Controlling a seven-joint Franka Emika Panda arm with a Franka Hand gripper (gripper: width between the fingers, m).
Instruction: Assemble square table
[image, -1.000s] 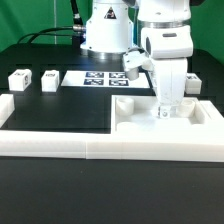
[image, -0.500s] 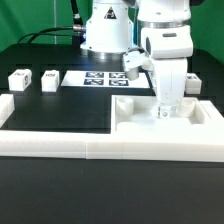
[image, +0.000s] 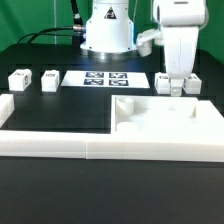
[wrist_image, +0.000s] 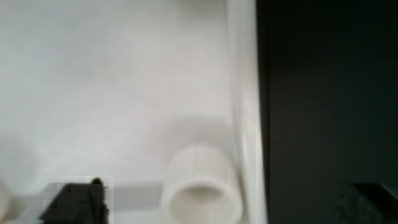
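The square table's white slab (image: 150, 122) lies at the exterior view's right, set in the corner of the white border bars. My gripper (image: 172, 91) hangs open above the slab's far part, holding nothing. In the wrist view the slab (wrist_image: 107, 90) fills most of the picture. A round white socket (wrist_image: 199, 185) stands on it close to its edge, between the wide-apart dark fingertips of my gripper (wrist_image: 226, 205) and touching neither. Two loose tagged leg blocks (image: 17, 80) (image: 49, 77) sit at the far left, and two more sit just behind my gripper.
The marker board (image: 100, 78) lies flat in front of the robot's base (image: 105, 35). Long white border bars run along the front (image: 90, 148) and the left (image: 8, 108). The tabletop is black.
My gripper has lifted straight up off the slab, where it stood low half a second ago. It has also shifted slightly toward the exterior view's right. The jaws stay open.
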